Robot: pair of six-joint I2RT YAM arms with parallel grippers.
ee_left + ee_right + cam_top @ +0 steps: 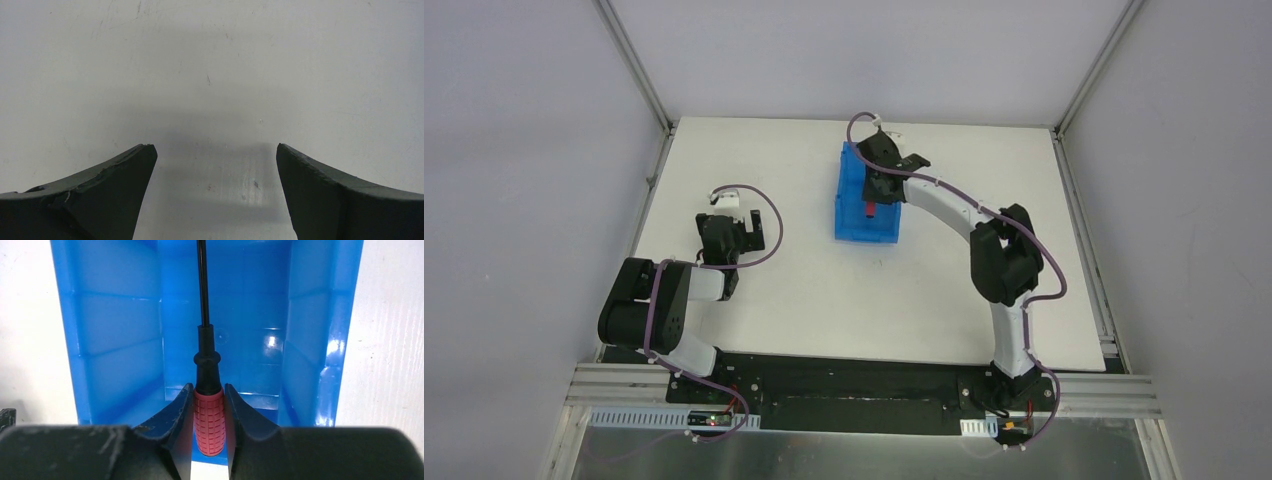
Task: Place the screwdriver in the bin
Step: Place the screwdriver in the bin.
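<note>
Right pincer (209, 392) clamps the red handle of the screwdriver (206, 365), held directly above the bin (115, 335), shaft pointing along its length; left pincer (216, 155) hangs apart over the tabletop (210, 75), well away.

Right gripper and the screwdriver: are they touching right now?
Touching. In the right wrist view the right gripper is shut on the screwdriver, both fingers pressed against its red handle, over the bin.
</note>
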